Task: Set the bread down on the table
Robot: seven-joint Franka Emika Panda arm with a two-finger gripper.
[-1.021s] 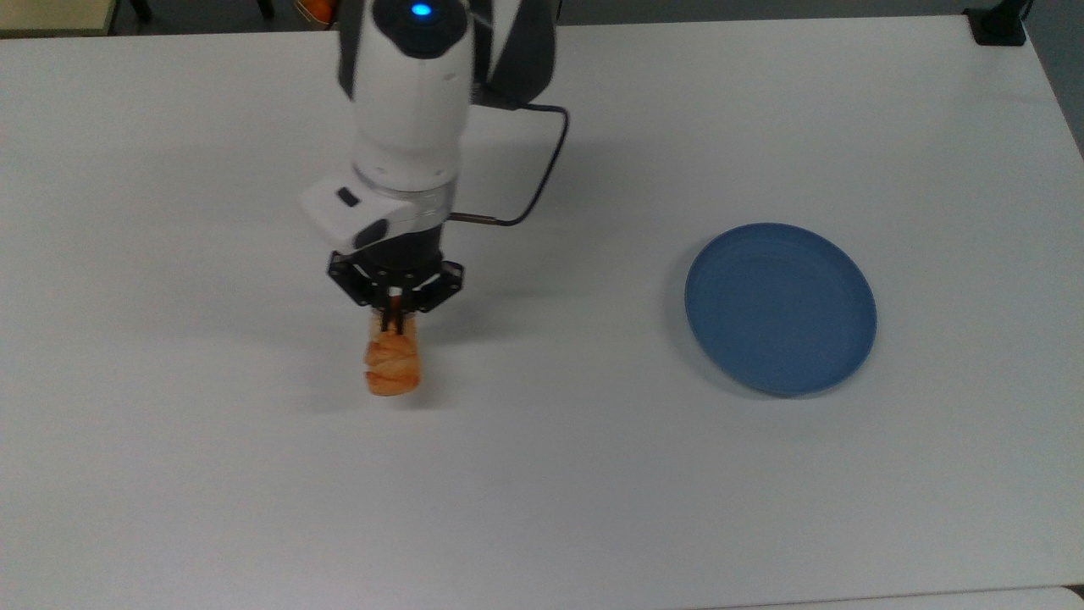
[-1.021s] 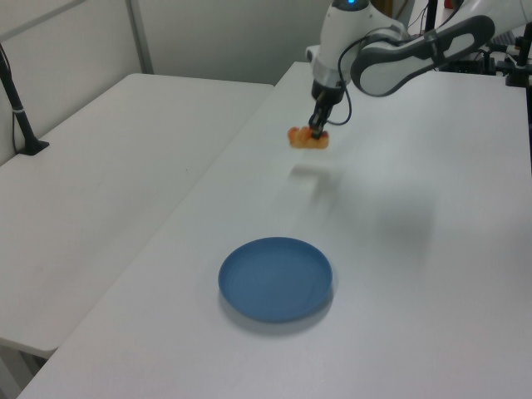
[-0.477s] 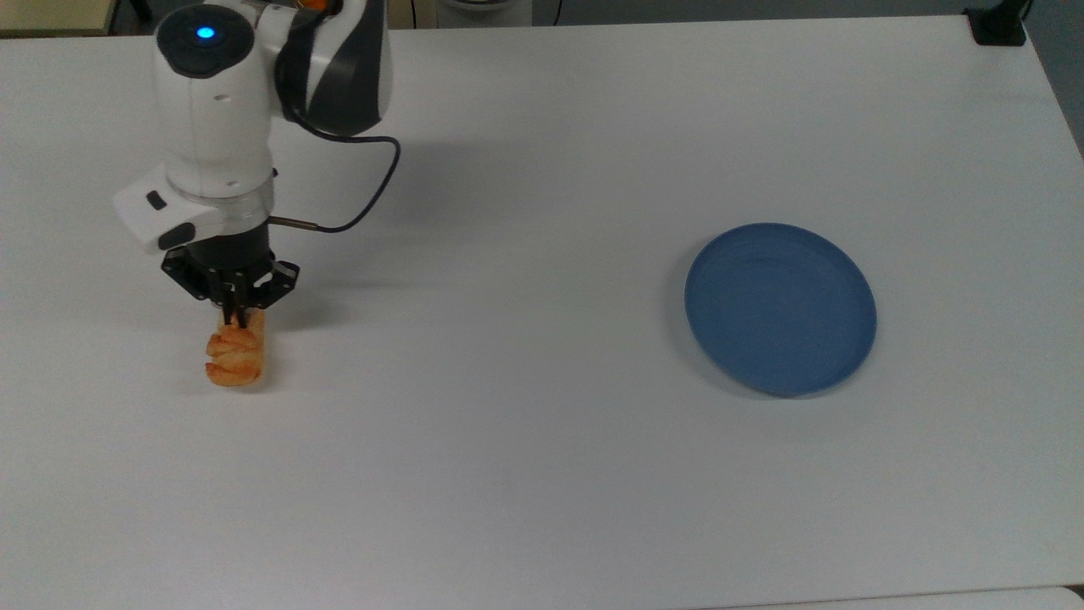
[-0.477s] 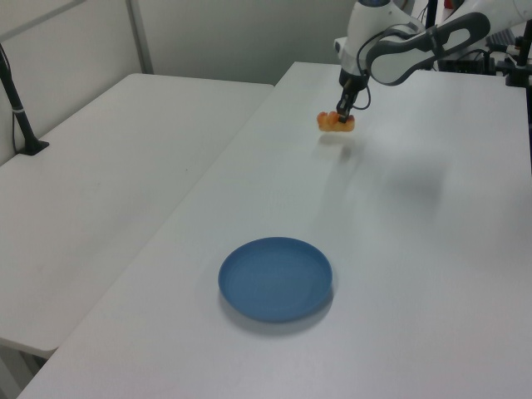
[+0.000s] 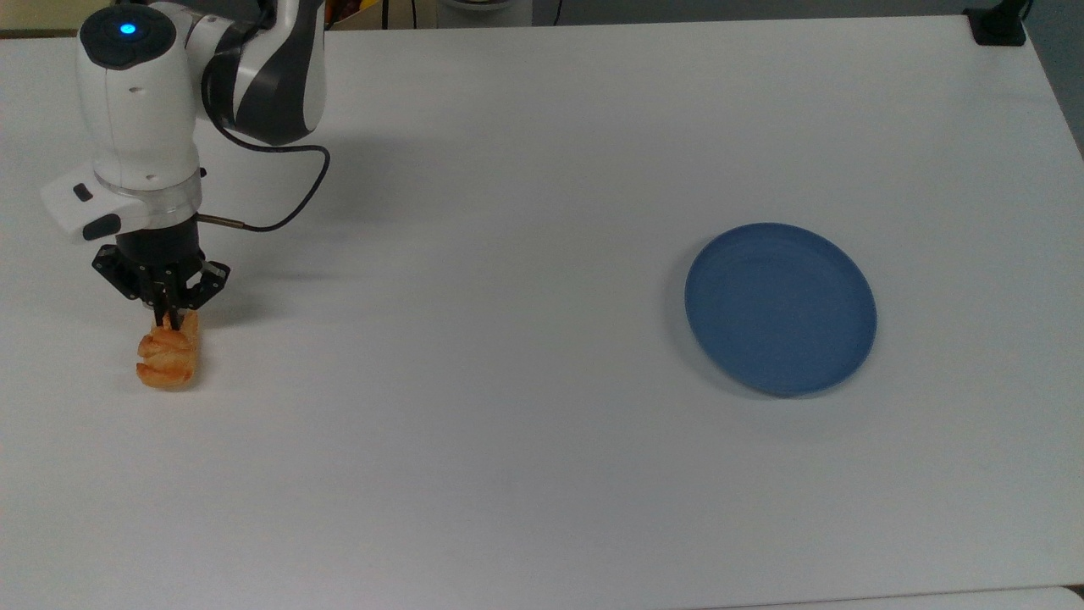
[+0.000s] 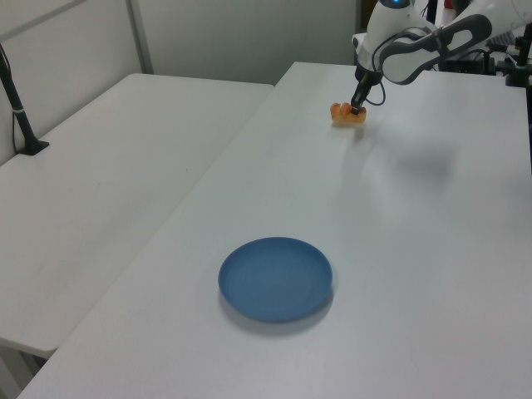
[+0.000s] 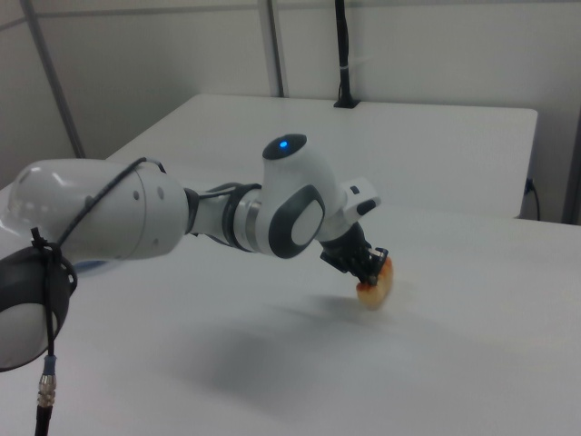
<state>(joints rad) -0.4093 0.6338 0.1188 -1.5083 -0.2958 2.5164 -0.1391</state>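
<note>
Bread (image 5: 169, 359) sits low at the white surface (image 5: 525, 474), clenched at one end by the claw (image 5: 169, 321), far from a blue plate (image 5: 780, 308).

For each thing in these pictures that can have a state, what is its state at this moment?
bread: gripped at one end, down at the table surface near the top view's left edge.
gripper: shut on the bread.
blue plate: upright on the table, nothing on it, far from the bread.
table: carries the plate.
</note>
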